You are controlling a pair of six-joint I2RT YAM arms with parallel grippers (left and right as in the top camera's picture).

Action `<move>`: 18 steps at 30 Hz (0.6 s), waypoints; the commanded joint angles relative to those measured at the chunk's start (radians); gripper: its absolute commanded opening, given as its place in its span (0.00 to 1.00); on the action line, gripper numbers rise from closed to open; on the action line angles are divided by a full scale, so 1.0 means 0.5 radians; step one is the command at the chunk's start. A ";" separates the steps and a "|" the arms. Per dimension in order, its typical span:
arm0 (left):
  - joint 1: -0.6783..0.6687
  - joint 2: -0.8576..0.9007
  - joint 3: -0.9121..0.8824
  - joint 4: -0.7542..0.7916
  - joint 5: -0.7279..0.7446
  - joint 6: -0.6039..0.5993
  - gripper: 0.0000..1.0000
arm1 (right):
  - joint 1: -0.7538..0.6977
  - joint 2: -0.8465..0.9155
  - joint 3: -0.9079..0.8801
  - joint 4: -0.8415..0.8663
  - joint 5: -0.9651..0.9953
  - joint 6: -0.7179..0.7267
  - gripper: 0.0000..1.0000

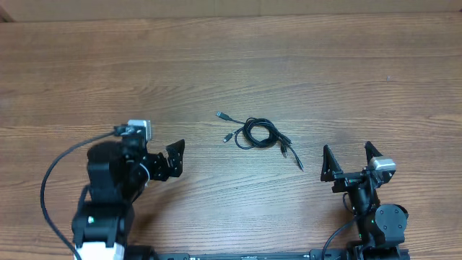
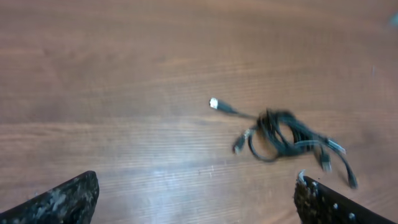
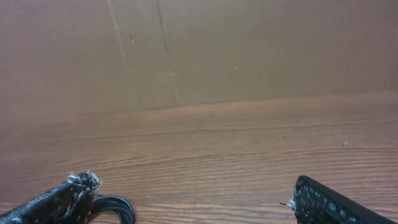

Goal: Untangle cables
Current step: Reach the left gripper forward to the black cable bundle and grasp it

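The cables (image 1: 260,134) lie as one small black coil on the wooden table, with silver plug ends sticking out to the left and lower right. In the left wrist view the coil (image 2: 283,137) sits ahead and to the right, blurred. My left gripper (image 1: 175,160) is open and empty, left of the coil and apart from it. My right gripper (image 1: 351,160) is open and empty, to the right of the coil. In the right wrist view a black loop (image 3: 115,208) shows at the bottom left beside the left finger.
The brown wooden table (image 1: 231,65) stretches all around. A cardboard-coloured wall (image 3: 199,50) rises at the table's far edge. A thick black arm wire (image 1: 54,170) loops out at the left arm's side.
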 commanded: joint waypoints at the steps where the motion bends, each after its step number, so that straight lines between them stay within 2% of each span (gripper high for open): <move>1: 0.008 0.179 0.195 -0.087 0.088 0.129 1.00 | -0.009 -0.016 -0.021 0.005 0.013 -0.008 1.00; 8: -0.127 0.491 0.416 -0.149 0.201 0.179 0.99 | -0.009 -0.016 -0.021 0.005 0.013 -0.008 1.00; 12: -0.353 0.595 0.440 -0.144 0.104 0.327 1.00 | -0.009 -0.016 -0.021 0.005 0.014 -0.008 1.00; 18: -0.557 0.656 0.439 -0.163 -0.074 0.337 1.00 | -0.009 -0.016 -0.021 0.005 0.014 -0.008 1.00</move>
